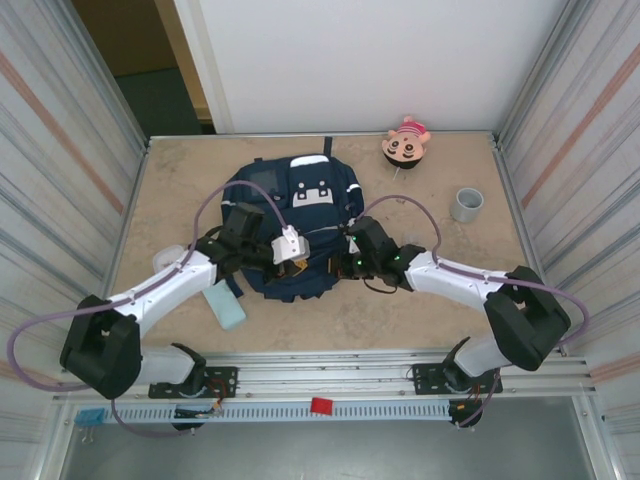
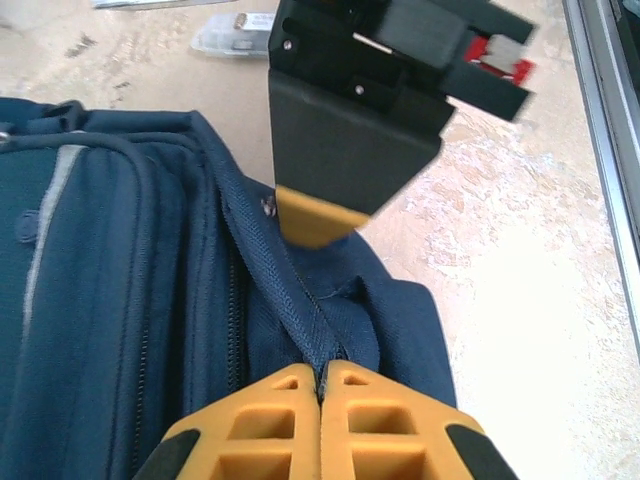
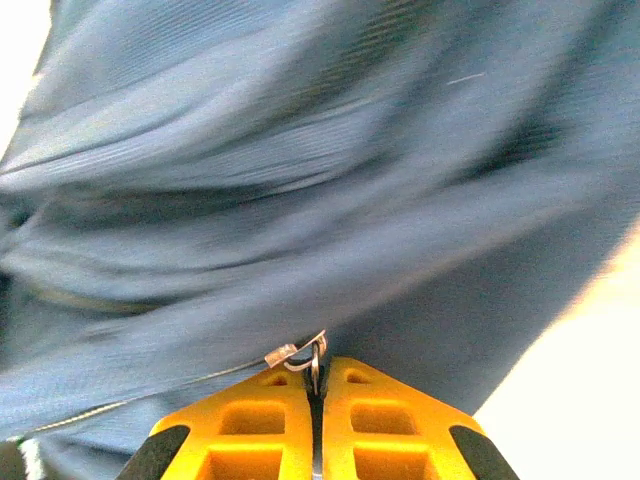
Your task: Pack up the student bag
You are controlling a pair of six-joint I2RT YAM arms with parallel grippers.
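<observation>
The student bag [image 1: 300,200], navy blue with white patches, lies in the middle of the table. Both arms reach over its near edge. My left gripper [image 2: 321,380] is shut on a fold of the bag's zipper seam [image 2: 300,310], the orange fingers [image 2: 270,430] pressed together on the fabric. Just beyond, my right gripper [image 2: 312,222] shows as a black body with an orange tip against the same seam. In the right wrist view, my right gripper [image 3: 316,375] is shut on the bag's metal zipper pull [image 3: 300,352], with blurred blue fabric [image 3: 320,180] behind it.
A pink plush head [image 1: 405,143] lies at the back right and a grey cup [image 1: 466,204] stands to the right. A light blue flat item [image 1: 226,305] lies near the left arm. A clear plastic item [image 2: 235,35] rests on the table past the bag.
</observation>
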